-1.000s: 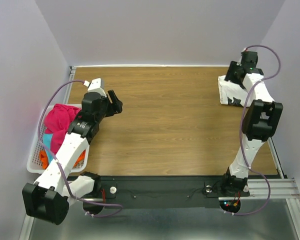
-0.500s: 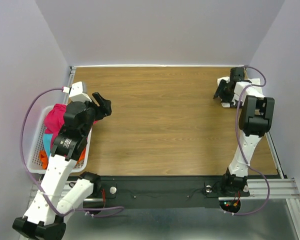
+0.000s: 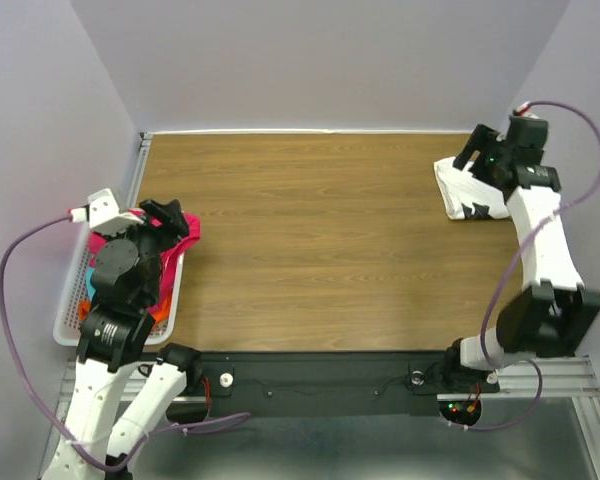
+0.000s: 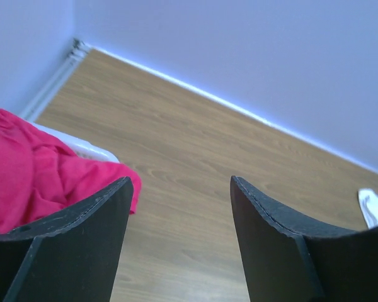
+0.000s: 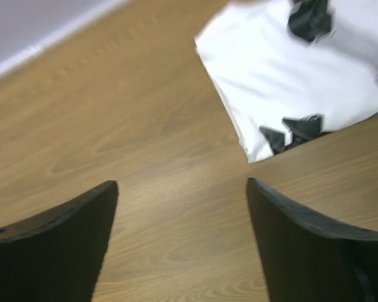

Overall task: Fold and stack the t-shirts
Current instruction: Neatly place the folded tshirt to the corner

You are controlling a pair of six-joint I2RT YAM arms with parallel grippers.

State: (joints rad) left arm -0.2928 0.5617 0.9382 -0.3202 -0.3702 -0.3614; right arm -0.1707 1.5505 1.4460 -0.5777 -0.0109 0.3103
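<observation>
Hovering over the white plastic lattice basket (image 3: 64, 326) at the left edge of the wooden surface (image 3: 320, 240), the left gripper (image 3: 170, 215) stands wide apart, holding nothing. The magenta-pink cloth t-shirt (image 4: 25, 170) lies heaped in the basket (one fold draped over its rim). The right gripper (image 3: 480, 155), likewise spread and empty, hangs just beside the folded white t-shirt with black marks (image 5: 302, 69) at the far right.

Folded white t-shirt (image 3: 465, 190) with black marks, flat at far right; crumpled magenta t-shirt (image 4: 31, 170) heaped at left edge
</observation>
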